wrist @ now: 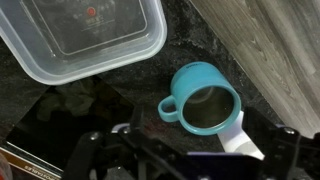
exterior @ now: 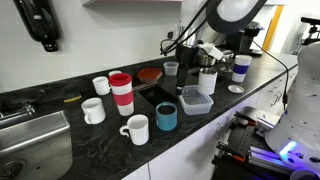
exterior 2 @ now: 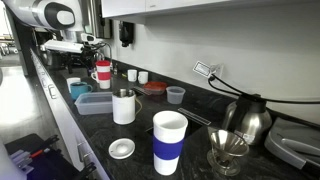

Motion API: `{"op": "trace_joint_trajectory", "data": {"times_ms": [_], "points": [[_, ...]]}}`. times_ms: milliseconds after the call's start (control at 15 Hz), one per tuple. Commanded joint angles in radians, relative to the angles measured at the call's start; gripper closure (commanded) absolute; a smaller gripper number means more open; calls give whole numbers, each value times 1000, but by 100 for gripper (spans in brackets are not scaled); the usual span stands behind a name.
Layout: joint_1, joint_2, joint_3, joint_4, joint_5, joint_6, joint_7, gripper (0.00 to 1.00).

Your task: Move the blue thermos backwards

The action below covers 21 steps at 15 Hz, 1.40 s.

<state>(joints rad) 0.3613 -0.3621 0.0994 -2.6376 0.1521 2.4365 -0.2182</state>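
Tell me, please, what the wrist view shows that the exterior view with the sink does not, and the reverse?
Only the wrist view looks straight down into the blue thermos: its open mouth, its dark inside and a small handle on its side. Only the exterior view shows the sink, the red-and-white tumbler and the robot arm. Both show the blue thermos standing on the dark counter, near the clear plastic container but apart from it.
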Motion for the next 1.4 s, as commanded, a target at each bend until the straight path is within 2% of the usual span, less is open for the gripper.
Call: {"op": "trace_joint_trajectory", "data": {"times_ms": [0, 533, 1200, 1267, 1333], "points": [[-14, 20, 24, 15, 12, 1, 6, 0], [-49, 167, 46, 72, -26, 94, 36, 0], [-66, 332, 80, 129, -42, 101, 34, 0], [-67, 337, 81, 131, -41, 102, 31, 2], [-68, 342, 83, 132, -34, 106, 24, 27]]}}
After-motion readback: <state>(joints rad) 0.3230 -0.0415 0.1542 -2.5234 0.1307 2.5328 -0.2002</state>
